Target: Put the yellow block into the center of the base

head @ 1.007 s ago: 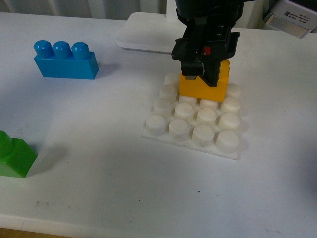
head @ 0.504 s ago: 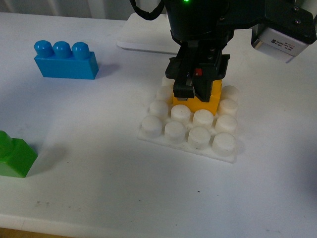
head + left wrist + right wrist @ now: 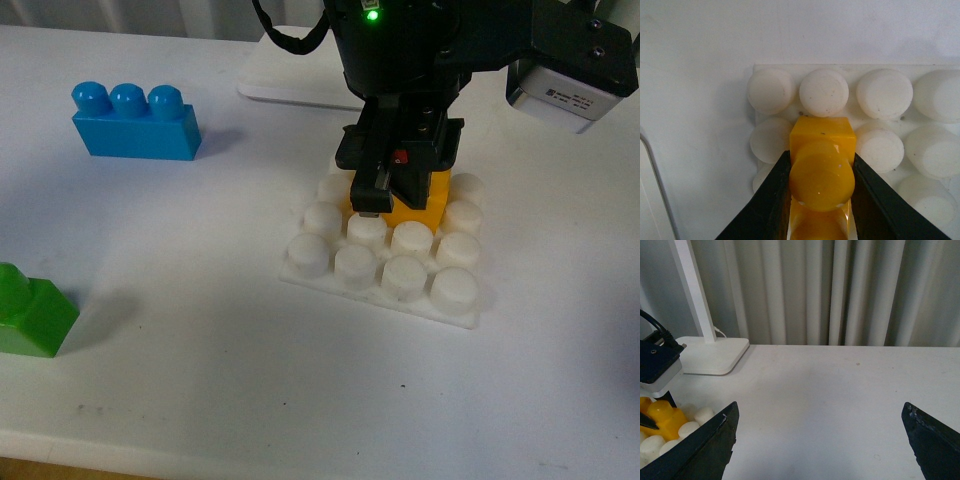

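The yellow block [image 3: 422, 208] stands low among the round studs of the white base [image 3: 455, 290], in its middle columns behind the two front rows. My left gripper [image 3: 392, 190] comes down from above and is shut on it. In the left wrist view the black fingers [image 3: 772, 192] press both sides of the yellow block [image 3: 822, 175], with studs of the base [image 3: 882, 92] around it. My right gripper [image 3: 820, 440] hangs open over bare table, off to the side of the base. The yellow block [image 3: 662, 417] shows at the edge of that view.
A blue three-stud brick [image 3: 135, 122] lies at the back left and a green brick [image 3: 28, 310] at the left front edge. A flat white lamp foot [image 3: 290, 70] sits behind the base, with its post [image 3: 690, 290] rising before grey curtains.
My left gripper has come down with the yellow block, which now sits lower among the studs. The base has slid a little to the left.
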Robot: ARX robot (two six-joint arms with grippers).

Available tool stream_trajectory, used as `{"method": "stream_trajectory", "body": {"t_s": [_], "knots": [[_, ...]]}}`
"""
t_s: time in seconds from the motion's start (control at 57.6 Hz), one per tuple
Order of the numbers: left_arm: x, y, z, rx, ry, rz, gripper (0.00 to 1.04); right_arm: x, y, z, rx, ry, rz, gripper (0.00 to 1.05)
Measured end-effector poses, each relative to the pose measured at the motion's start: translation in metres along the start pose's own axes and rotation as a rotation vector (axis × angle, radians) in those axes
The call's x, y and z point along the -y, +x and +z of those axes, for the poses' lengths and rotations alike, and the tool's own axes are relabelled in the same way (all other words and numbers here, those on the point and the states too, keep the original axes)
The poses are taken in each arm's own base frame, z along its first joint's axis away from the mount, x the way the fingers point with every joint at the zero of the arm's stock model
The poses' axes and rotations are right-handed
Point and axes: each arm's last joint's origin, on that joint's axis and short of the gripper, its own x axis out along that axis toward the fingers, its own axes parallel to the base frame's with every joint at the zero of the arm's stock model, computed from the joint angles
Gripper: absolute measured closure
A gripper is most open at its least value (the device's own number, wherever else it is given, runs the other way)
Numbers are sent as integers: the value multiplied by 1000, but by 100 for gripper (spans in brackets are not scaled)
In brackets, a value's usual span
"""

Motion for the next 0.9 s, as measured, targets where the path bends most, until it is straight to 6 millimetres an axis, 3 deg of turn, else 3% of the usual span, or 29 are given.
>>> {"method": "stream_trajectory", "body": {"t_s": [0.712, 0.903], "knots": [[-8, -18, -11, -43, -32, 18, 76, 0, 0, 0, 0, 0, 0, 9], [-13, -45, -11, -47, -18, 88, 46, 0, 0, 0, 0, 0, 0, 9]]}}
